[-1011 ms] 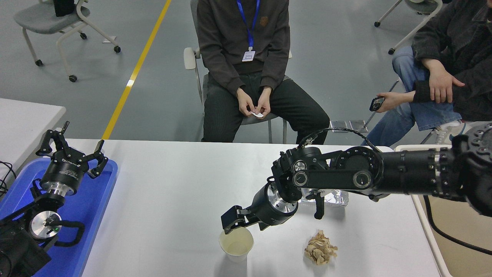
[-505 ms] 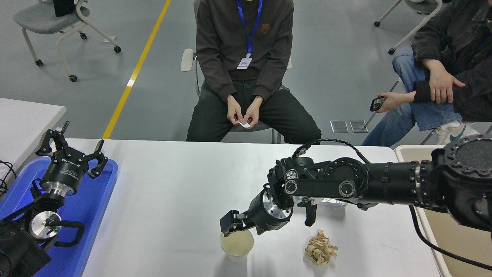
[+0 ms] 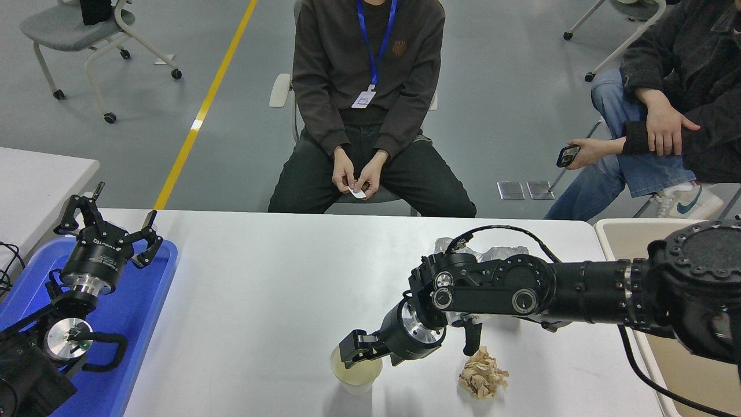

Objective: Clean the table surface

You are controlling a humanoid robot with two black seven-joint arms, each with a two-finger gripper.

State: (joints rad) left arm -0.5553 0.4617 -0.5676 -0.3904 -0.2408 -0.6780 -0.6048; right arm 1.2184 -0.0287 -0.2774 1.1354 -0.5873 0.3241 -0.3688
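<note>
The table surface [image 3: 249, 301] spreads wide in front of me, pale and mostly bare, with three bits of clutter toward its right side: a paper cup [image 3: 356, 373] near my edge, a crumpled brown wad of paper [image 3: 483, 375] just to its right, and a crinkled clear wrapper [image 3: 492, 252] farther back, partly hidden behind my forearm. My right gripper [image 3: 352, 351] is at the cup's far rim with its fingers over the lip; whether they are pinching the wall or only resting there I cannot tell from this angle. My left gripper [image 3: 107, 223] hangs parked over the blue tray [image 3: 147, 313] at the table's left end, its fingers spread.

The risk I see is the cup itself. It looks light and thin, and it sits close to the near edge. If I squeeze too hard, I judge the rim will buckle; if I push instead of lifting, it could tip or slide off toward me.
</note>
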